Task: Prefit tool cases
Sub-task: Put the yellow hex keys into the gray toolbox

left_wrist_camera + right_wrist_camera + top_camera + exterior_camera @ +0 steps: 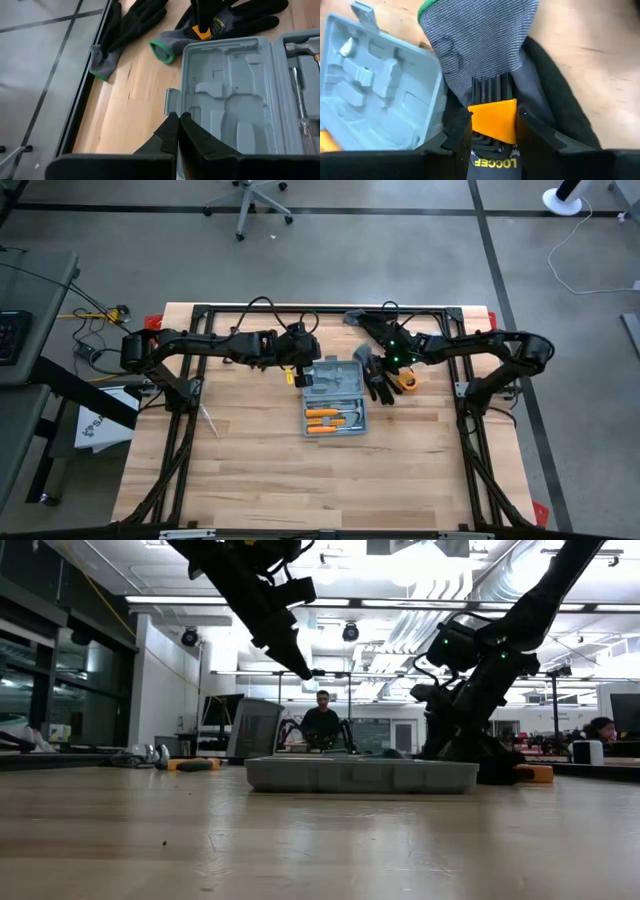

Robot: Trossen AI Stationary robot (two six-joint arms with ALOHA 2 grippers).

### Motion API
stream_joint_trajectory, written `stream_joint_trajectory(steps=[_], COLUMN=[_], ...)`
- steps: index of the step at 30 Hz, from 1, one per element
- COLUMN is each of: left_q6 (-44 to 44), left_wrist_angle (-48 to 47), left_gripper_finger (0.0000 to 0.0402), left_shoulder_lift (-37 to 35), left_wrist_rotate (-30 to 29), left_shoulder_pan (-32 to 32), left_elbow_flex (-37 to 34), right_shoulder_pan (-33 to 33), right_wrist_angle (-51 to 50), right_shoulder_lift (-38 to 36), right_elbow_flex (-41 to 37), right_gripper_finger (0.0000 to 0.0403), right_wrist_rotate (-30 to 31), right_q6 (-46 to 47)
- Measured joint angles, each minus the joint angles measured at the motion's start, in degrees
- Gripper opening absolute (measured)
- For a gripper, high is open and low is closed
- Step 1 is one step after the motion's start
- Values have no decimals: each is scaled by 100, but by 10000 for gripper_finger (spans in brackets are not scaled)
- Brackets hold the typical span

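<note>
Gloves (380, 380) crowd the open tool case's (335, 408) far right side; the near tabletop (300, 480) lies free.

High view: we looked straight down on the whole bench (260, 480) from well above.
Low view: we sat at bench-top height, facing level into the room.
Wrist views: each looked close past its own jaws.
Shared: all four caught the open tool case (335, 408) (360, 775) (235, 95) (375, 95).

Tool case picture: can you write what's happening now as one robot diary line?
tool case: open, flat on table | left gripper: shut, over empty lid half | right gripper: part open at glove, beside case
</note>
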Motion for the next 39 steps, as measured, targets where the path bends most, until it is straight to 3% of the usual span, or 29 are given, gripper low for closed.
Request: stream_joint_trajectory(steps=[5,17,31,39], left_q6=[0,0,2,2], left_wrist_angle=[0,-18,-24,-24], left_gripper_finger=[0,0,0,0], left_shoulder_lift=[0,0,0,0], left_wrist_rotate=[-2,-4,-4,-6], left_shoulder_pan=[0,-1,0,0], left_elbow_flex=[0,2,2,2], right_shoulder_pan=[38,75,77,167], right_wrist_angle=[446,983,1319,1023], right_shoulder_lift=[144,147,142,161], right_elbow_flex=[-4,-4,-4,-4], right_gripper_finger=[137,137,137,137], right_wrist_rotate=[-435,-812,-839,-637], right_q6=[19,186,293,295])
